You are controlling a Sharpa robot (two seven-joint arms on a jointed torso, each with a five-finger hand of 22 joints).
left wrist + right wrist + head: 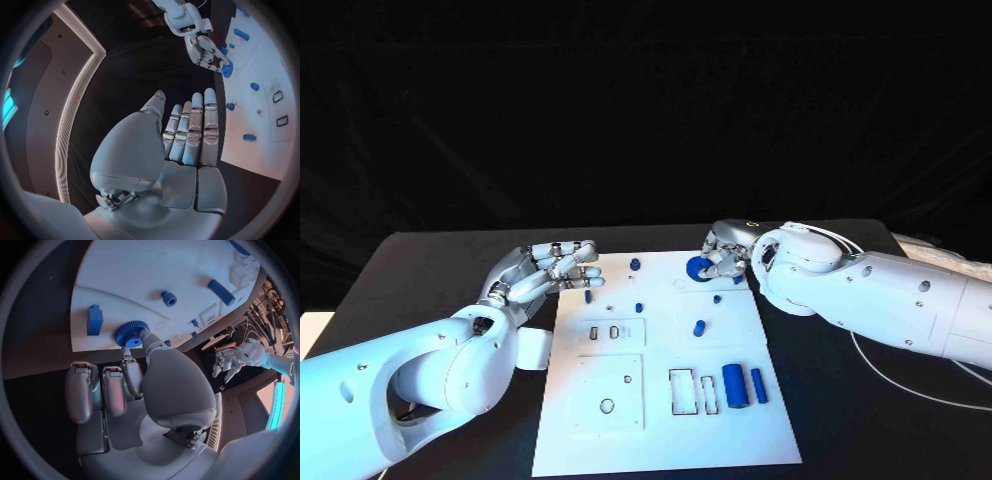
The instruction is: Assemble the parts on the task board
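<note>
one blue gear (pixel 131 333) sits pinched between the right fingers (pixel 147 338).

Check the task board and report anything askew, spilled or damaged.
Nothing stands out. The task board lies flat on the table, its blue parts look whole, and the right hand pinches a blue gear at the board's far end.

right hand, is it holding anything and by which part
The right hand pinches the blue gear by its raised centre hub, at the far edge of the task board. The left hand holds nothing.
</note>
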